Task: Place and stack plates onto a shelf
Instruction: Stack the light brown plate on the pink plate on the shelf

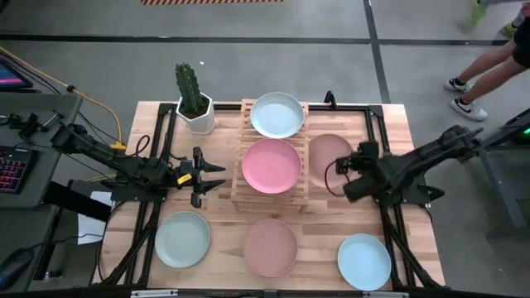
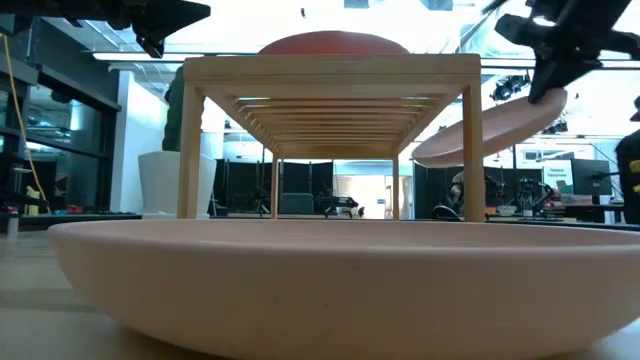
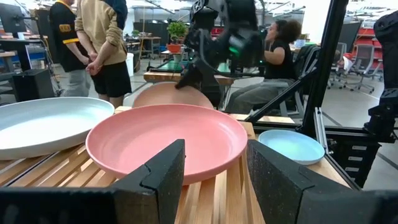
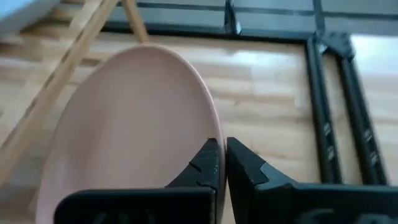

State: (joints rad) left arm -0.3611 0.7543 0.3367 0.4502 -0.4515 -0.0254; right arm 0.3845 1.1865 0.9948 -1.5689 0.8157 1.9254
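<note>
Held aloft beside the shelf [image 1: 271, 153], tilted: a dusty pink plate [image 1: 330, 157], rim pinched by the right tool [image 1: 341, 175], fingers clamped on its edge. On the shelf: a light blue plate [image 1: 277, 114] and a bright pink plate [image 1: 271, 165]. Left of the shelf, the left tool [image 1: 217, 175], fingers spread apart, empty. On the worktop [image 1: 397, 141] near the front edge: pale green plate [image 1: 182, 238], another pink plate [image 1: 270, 247], another blue plate [image 1: 363, 261].

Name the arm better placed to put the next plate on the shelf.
Right. Its end effector is shut on the dusty pink plate, lifted beside the shelf. The left end effector is open and empty.
</note>
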